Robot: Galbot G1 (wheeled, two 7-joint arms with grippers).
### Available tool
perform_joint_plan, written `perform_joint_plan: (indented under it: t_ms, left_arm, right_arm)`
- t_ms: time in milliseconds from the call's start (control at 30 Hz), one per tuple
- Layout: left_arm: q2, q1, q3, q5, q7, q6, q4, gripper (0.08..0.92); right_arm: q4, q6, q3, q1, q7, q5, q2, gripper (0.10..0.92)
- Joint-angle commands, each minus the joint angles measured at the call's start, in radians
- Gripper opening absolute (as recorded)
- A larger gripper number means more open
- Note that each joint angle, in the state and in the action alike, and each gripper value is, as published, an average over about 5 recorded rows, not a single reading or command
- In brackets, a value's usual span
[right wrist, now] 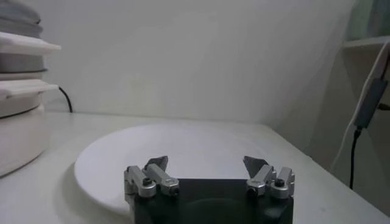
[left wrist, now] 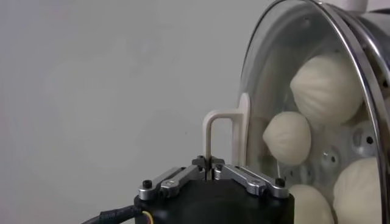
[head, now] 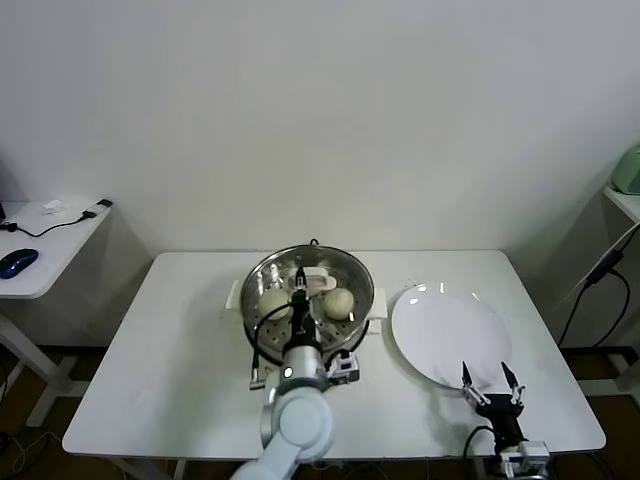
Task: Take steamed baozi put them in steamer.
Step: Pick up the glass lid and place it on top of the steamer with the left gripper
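Observation:
The steamer (head: pixel 360 275), a shiny steel pot on a cream base, stands mid-table. Two pale baozi (head: pixel 275 303) (head: pixel 340 302) show inside it in the head view. Through the glass lid (left wrist: pixel 341 36), the left wrist view shows several baozi (left wrist: pixel 326 88) on the perforated tray. My left gripper (head: pixel 299 288) reaches over the pot's near side. It (left wrist: pixel 210 159) is shut on the lid's cream handle (left wrist: pixel 222 131). I cannot tell whether the lid rests on the rim. My right gripper (head: pixel 487 378) stands open and empty at the near edge of the white plate (head: pixel 445 330).
The bare plate (right wrist: pixel 183 152) lies right of the steamer, whose stacked cream base (right wrist: pixel 18 122) shows in the right wrist view. A side table with a blue mouse (head: pixel 18 262) stands far left. A shelf and a black cable (head: pixel 600 270) are at the far right.

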Motion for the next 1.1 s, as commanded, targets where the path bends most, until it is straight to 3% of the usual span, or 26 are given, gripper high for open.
perform_joint_plan:
  t_ms: [33, 433, 667, 967, 1100]
  left_arm:
    - [-0.007, -0.008, -0.007, 0.016, -0.007, 0.004, 0.035, 0.131]
    - [0.002, 0.009, -0.014, 0.025, -0.040, -0.016, 0.057, 0.131]
    - [0.021, 0.019, 0.009, -0.044, -0.031, -0.024, -0.009, 0.157]
    - [0.098, 0.067, 0.029, -0.189, -0.013, -0.034, -0.208, 0.404]
    - [0.140, 0.123, -0.019, -0.369, -0.120, -0.109, -0.298, 0.517]
  right_arm:
    - [-0.002, 0.007, 0.000, 0.002, 0.001, 0.000, 0.001, 0.823]
    - [-0.008, 0.029, -0.002, 0.002, -0.004, -0.024, 0.011, 0.823]
    - [0.004, 0.022, -0.001, 0.003, -0.009, -0.023, 0.011, 0.823]
    - [0.025, -0.018, -0.008, 0.015, -0.013, -0.014, 0.014, 0.823]
    - [0.027, -0.022, -0.016, 0.023, -0.007, -0.007, 0.021, 0.823]
